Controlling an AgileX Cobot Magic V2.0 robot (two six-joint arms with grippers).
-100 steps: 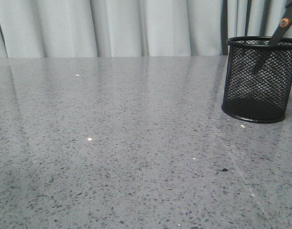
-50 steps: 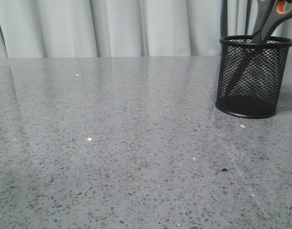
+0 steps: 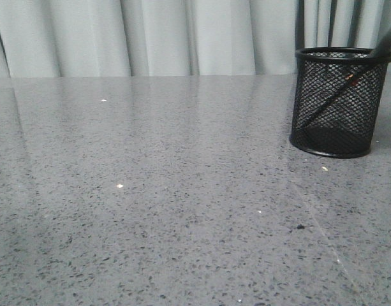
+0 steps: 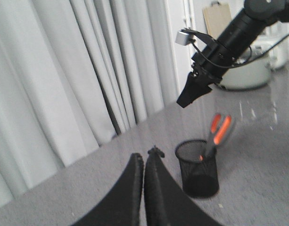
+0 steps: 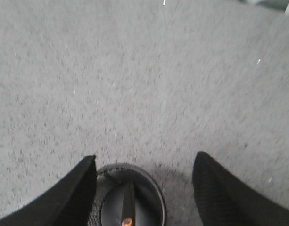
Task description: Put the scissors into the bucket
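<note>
Grey table (image 3: 150, 191), scissors (image 4: 217, 134) apparently inside bucket (image 3: 339, 102)

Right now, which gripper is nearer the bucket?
Right. The right gripper hangs open directly above the bucket, scissors inside. The left gripper is shut, off to one side.

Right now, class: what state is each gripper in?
Left gripper: closed, holding nothing.
Right gripper: open, empty, above the bucket; the scissors stand inside it.
</note>
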